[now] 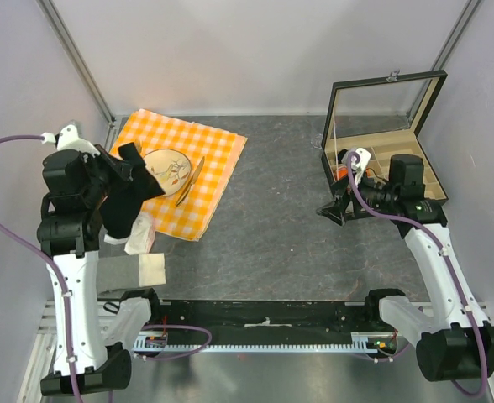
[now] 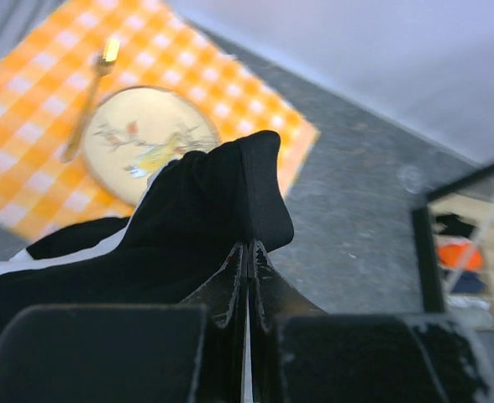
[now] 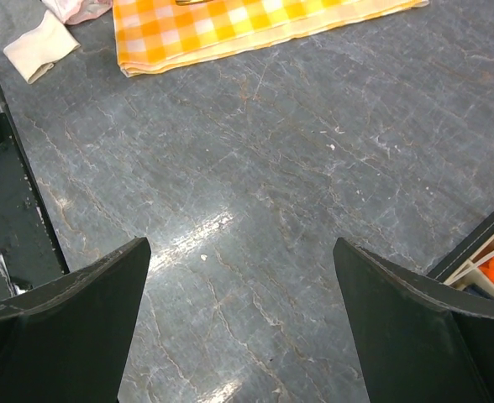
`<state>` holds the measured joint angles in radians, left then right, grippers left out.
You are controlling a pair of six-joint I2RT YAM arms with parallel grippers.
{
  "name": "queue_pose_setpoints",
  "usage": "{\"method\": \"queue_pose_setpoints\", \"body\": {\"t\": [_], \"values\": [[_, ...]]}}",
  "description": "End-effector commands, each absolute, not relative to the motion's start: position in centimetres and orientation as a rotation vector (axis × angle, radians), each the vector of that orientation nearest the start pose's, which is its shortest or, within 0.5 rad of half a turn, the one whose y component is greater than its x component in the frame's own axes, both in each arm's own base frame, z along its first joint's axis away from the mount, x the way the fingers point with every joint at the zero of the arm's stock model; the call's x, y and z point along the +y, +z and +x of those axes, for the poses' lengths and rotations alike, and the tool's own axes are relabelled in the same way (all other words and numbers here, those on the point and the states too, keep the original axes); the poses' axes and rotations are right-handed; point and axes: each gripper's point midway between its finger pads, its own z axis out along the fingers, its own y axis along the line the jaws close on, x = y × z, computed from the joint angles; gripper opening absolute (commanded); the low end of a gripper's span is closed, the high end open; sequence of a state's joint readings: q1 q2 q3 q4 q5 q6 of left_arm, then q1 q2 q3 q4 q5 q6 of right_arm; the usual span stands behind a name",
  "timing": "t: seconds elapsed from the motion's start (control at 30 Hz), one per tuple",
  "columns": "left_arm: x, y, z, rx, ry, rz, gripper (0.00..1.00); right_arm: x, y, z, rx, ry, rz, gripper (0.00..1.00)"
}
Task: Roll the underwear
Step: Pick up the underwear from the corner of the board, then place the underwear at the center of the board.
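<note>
Your left claw (image 2: 248, 250) is pinched fully shut on a fold of the underwear (image 2: 197, 227), holding it up off the table (image 1: 289, 227) at the left side, over the near corner of the checked cloth (image 1: 205, 159) and just beside the plate (image 1: 167, 164). Your right claw (image 3: 240, 245) hangs wide open and empty over bare table, near the box (image 1: 415, 159) at the right.

Expect the underwear to be light, limp and shapeless: it drapes and bunches, so one pinch will not keep it flat. The white trim looks like the firmest place to hold, ideally with a second grip well apart from the first.

It has no tidy heading for now. From above, its long axis runs far to near, drooping from the claw, and the white trim trails off at the lower, near end.
</note>
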<state>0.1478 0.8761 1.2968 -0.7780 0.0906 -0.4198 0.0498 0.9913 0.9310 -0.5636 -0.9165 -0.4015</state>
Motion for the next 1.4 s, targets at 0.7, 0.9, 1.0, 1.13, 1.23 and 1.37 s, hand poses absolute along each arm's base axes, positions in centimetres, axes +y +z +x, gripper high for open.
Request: {"method": "queue_pose_setpoints", "body": {"t": [0.7,0.9,1.0,1.13,1.23,1.37], "values": [[-29.6,40.3,21.6,1.848,-1.156,0.270,0.02,14.4,28.8,23.1,1.661,0.711,-1.025,0.98],[-33.7,28.0,24.5,2.105,-1.091,0.235,0.02,13.6,26.5,23.4,1.728,0.672,-1.007,0.98],[-34.6,22.7,25.2,2.226,-1.020,0.251,0.10,13.4,25.2,23.6,1.762,0.666,-1.004,0.98],[-33.4,21.5,26.0,2.219,-0.899,0.291,0.62,12.9,24.1,24.0,1.801,0.638,-0.995,0.98],[-31.4,23.7,25.9,2.118,-0.838,0.325,0.75,12.5,24.0,24.5,1.821,0.606,-0.974,0.98],[-27.9,26.6,25.0,2.019,-0.739,0.349,0.84,12.3,24.9,25.5,1.817,0.580,-0.925,0.98]]}}
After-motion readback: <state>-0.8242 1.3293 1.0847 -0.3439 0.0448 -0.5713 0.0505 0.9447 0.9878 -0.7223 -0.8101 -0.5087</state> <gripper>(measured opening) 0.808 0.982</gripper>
